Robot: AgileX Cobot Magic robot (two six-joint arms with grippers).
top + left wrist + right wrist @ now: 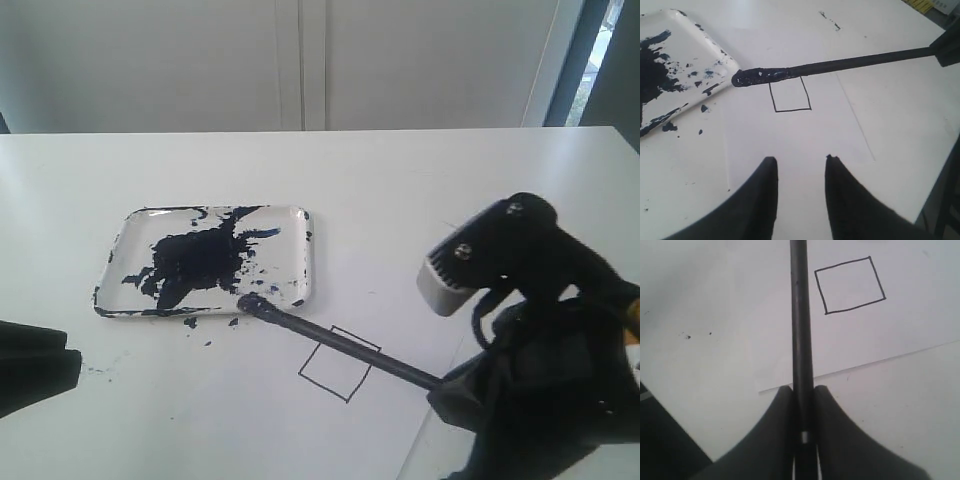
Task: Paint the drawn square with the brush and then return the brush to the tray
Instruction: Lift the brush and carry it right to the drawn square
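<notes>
The brush (340, 342) is a long black stick held off the table, its paint-soaked tip (250, 303) just beside the tray's near corner. My right gripper (802, 390) is shut on the brush (801, 330) at its handle end, where a pale ring shows between the fingers. The drawn square (340, 363) is blank white on a paper sheet, and the brush shaft crosses above its far corner. In the left wrist view the brush (840, 65) passes over the top of the square (790, 95). The tray (300, 225) lies left of the square, smeared dark navy. My left gripper (800, 160) is open, empty.
Small paint specks (195, 323) dot the table by the tray's near edge. The paper sheet's edge (865, 362) runs close to my right gripper. My left arm (30, 365) sits at the lower left. The table's far edge meets a pale wall.
</notes>
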